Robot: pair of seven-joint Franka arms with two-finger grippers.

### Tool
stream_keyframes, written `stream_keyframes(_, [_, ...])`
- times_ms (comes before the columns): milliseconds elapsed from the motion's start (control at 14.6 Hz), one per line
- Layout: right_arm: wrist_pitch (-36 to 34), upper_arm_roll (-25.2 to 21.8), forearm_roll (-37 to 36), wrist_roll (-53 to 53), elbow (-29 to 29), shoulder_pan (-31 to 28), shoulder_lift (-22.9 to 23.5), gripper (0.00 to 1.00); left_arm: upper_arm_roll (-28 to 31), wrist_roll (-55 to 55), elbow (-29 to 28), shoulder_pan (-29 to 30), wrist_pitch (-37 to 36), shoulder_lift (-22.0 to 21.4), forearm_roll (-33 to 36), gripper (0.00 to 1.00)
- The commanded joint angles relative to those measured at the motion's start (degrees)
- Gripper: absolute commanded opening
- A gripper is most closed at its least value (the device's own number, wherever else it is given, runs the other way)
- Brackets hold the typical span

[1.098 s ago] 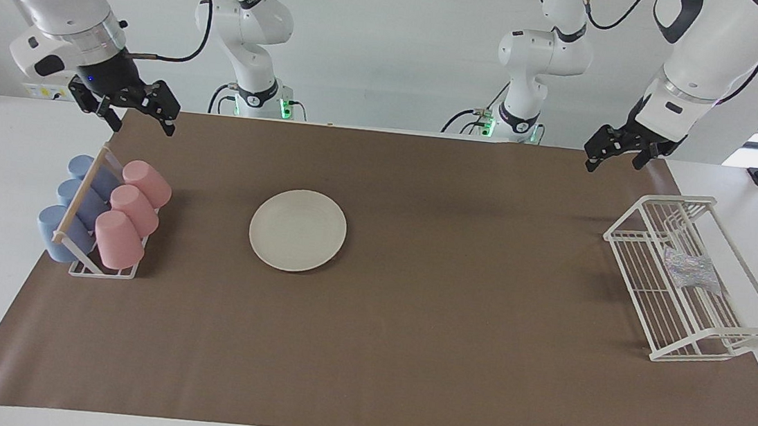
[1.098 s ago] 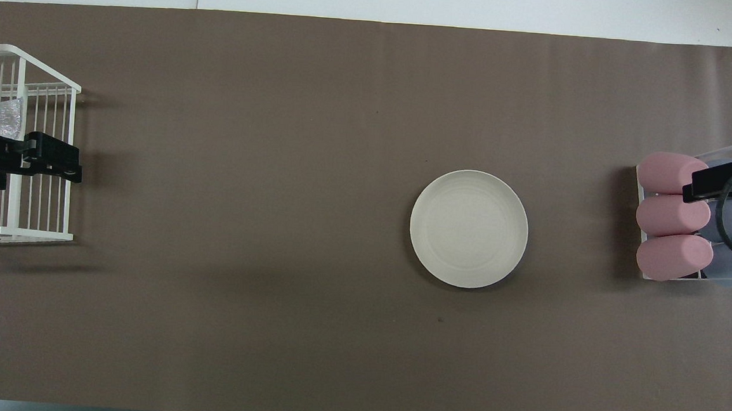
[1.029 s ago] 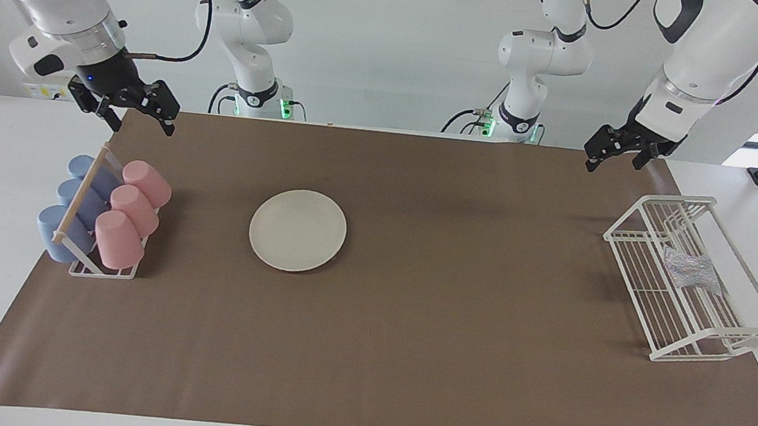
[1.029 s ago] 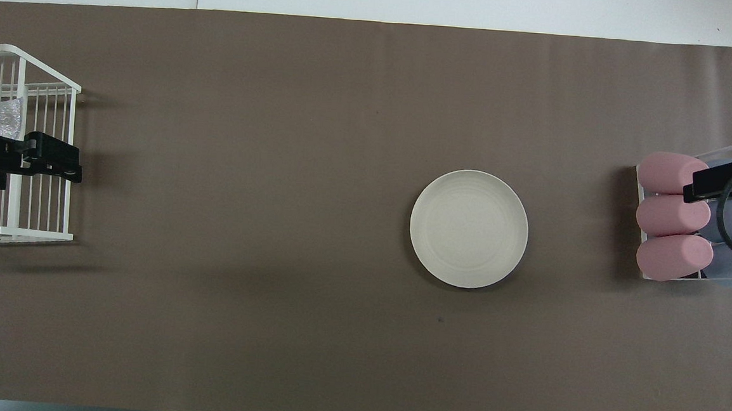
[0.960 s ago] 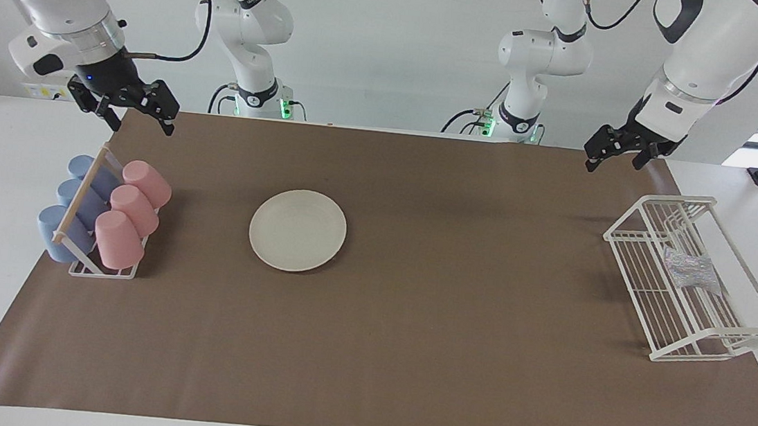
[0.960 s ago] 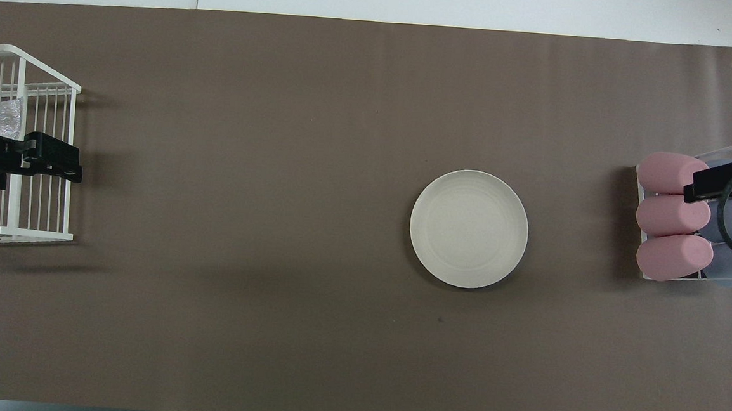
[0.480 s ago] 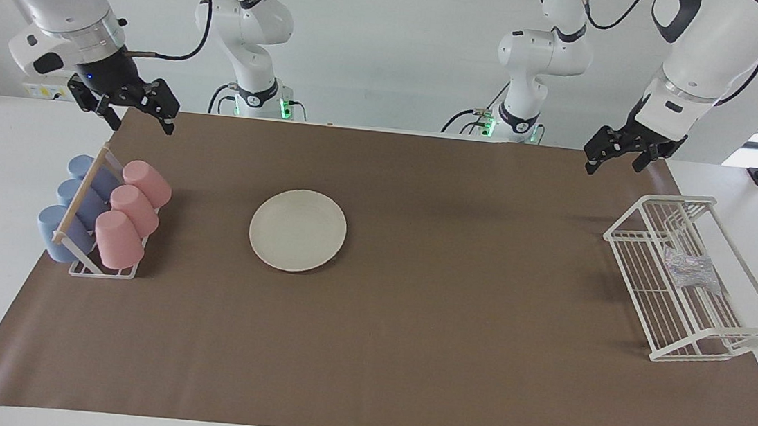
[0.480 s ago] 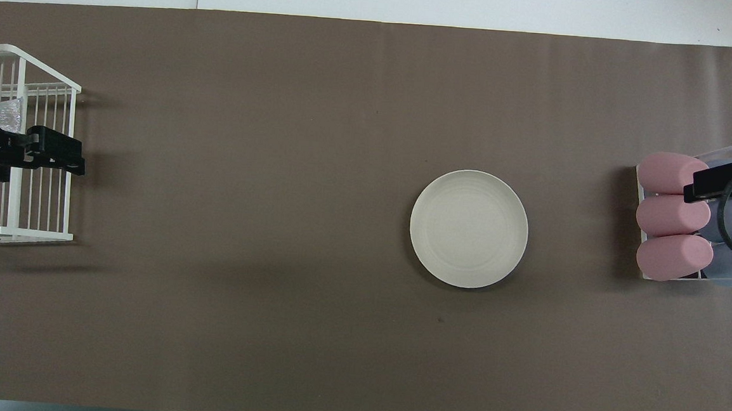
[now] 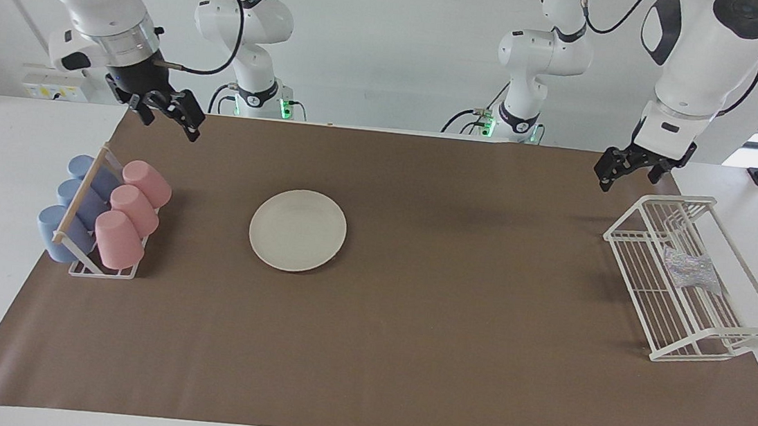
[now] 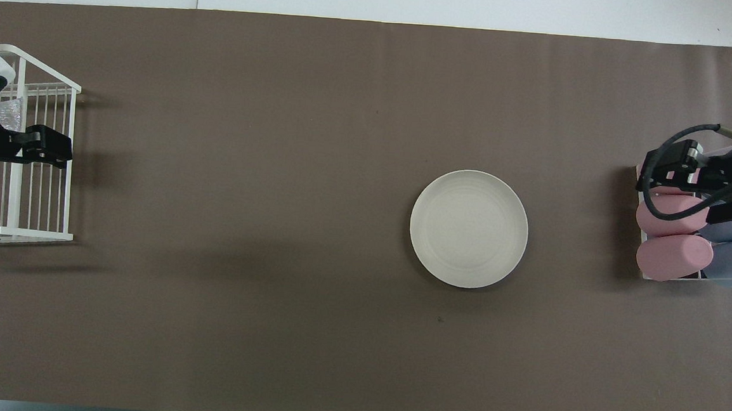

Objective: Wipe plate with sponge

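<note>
The plate point(image 9: 298, 230) lies flat on the brown mat point(image 9: 407, 355), toward the right arm's end of the table, w/ nothing on it. The sponge point(image 9: 692, 269) sits in the white wire rack point(image 9: 707, 342) at the left arm's end (well apart from the plate); in the overhead view only a sliver of it point(image 10: 4, 113) shows past the arm.

Left gripper point(image 9: 626, 169) hangs in the air over the mat's edge by the rack's robot-side end, clear of rack and sponge. Its fingers point down w/ a gap between them, so they look parted, holding nothing. From overhead it point(image 10: 49, 146) covers part of the rack point(image 10: 21, 232).

Right gripper point(image 9: 169, 113) is up over the mat's robot-side corner, near the cup holder point(image 9: 96, 224) w/ its pink cups point(image 9: 132, 213) and blue cups point(image 9: 70, 207). Fingers spread apart, nothing held. In the overhead view it point(image 10: 673, 176) overlaps the pink cups point(image 10: 671, 256)
</note>
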Motion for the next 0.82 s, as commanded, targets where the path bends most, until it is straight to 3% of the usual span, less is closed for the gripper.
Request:
stream_keyframes(0, [0.53,0.39,-0.20,13.11,-1.16,2.61,-1.24,1.00,0.12,-4.95,-2.38,-2.82,3.26,4.68,13.19,1.00])
stream_keyframes(137, [0.62,0.39,0.32,21.28,-2.04,4.54,-1.85,1.00,0.03,-13.20,-2.20,-4.68,4.93,10.13,22.00,1.00])
stream_keyframes(343, [3.06,0.39,2.26,41.28,-2.22,8.31,-1.94,1.00,0.12,-14.20,-1.25,-3.89,6.69,15.75,34.21,1.00])
stream_keyframes(549, [4.40,0.39,2.26,57.68,-2.83,13.32,-1.94,1.00,0.29,-14.46,0.08,-2.67,8.54,19.90,40.21,1.00])
stream_keyframes(755, [4.31,0.48,2.26,59.64,-2.92,15.09,-2.03,1.00,0.47,-14.46,1.31,-2.05,8.72,21.40,41.55,1.00])
